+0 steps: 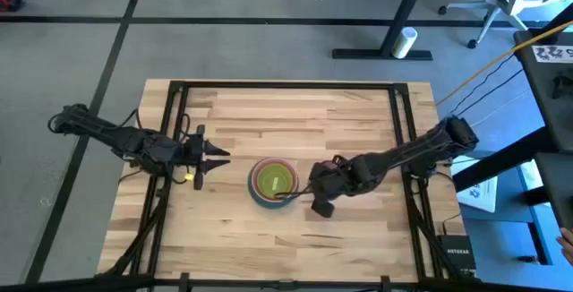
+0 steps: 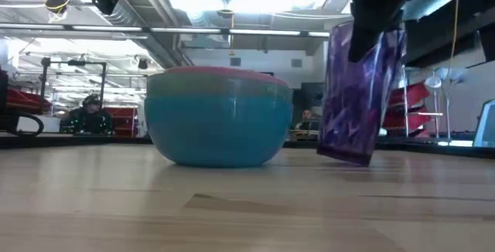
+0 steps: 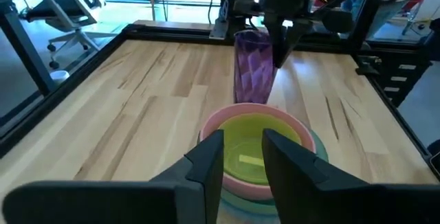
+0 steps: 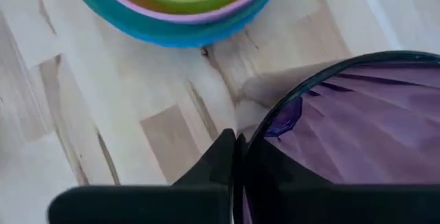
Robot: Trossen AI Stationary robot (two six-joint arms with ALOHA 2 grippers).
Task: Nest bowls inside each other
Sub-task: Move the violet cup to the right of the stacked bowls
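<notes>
Purple cup (image 4: 357, 135) held tilted by the right end effector (image 1: 320, 193), fingers pinched on its rim, one inside and one outside; lowest edge close to the bench (image 1: 358, 122), contact not clear in the low view. Located just right of the nested stack (image 1: 272, 182), apart from it.

Stack near the bench centre: blue bowl outermost, teal bowl inside it, then the pink bowl (image 3: 227, 124), then the lime-green bowl (image 3: 258, 148) innermost. Yellow patch seen inside the lime-green bowl; whether a bowl, not determinable.

Left end effector (image 1: 208, 158) waiting left of the stack, fingers narrowly parted, holding nothing.

Step in hand, judged: carry the purple cup over the stack and seat it.

Recommended practice:
- Lift enough for the hanging edge to pass over the pink rim before moving left.
- Level the cup, mouth up, above the stack centre.
- Lower until seated inside the innermost bowl, then release; no dropping from height.

Risks, judged: rim-only pinch allows swing or slip; low carry may strike and shift the stack; off-centre release may leave the cup cocked on a rim.
</notes>
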